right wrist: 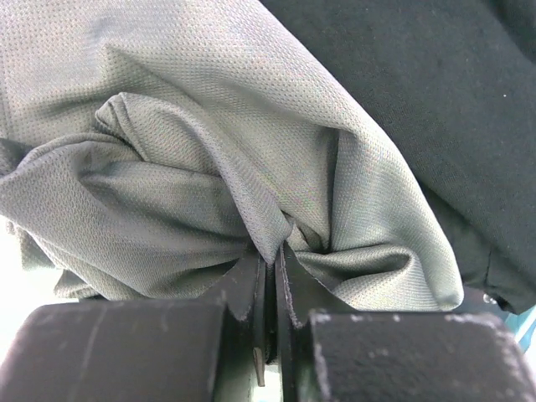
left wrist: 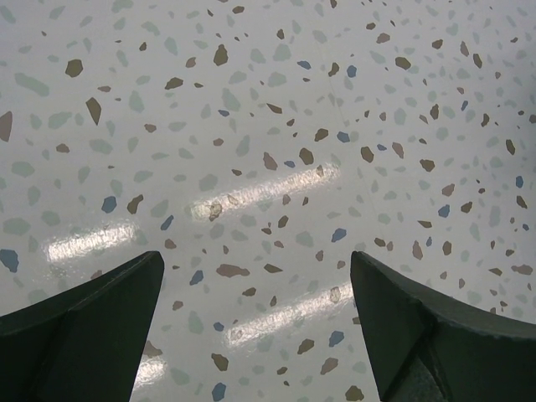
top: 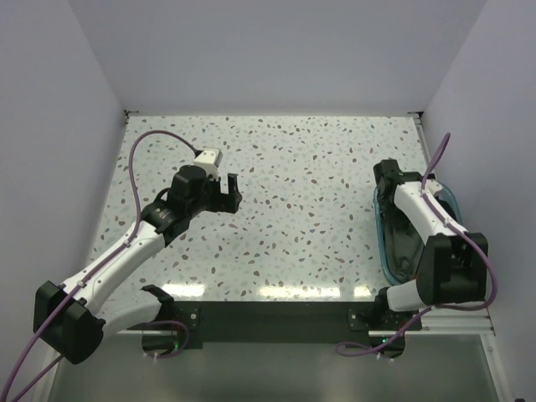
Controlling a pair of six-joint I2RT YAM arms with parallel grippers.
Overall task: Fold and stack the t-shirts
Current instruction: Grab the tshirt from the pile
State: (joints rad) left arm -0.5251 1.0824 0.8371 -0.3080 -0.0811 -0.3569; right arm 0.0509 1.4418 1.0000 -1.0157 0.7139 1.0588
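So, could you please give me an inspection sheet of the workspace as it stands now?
Surface: speckled table, with glare streaks.
Job's things: grey-green t-shirt, bunched, beside a black t-shirt; no other shirt seen.
Clutter: teal tub at the table's right edge, dark cloth inside.
Grippers: left gripper open above the table, holding nothing; right gripper shut on a fold of the grey-green t-shirt.
Cables: purple cables, one looping at each side.
Surroundings: plain white walls on three sides.
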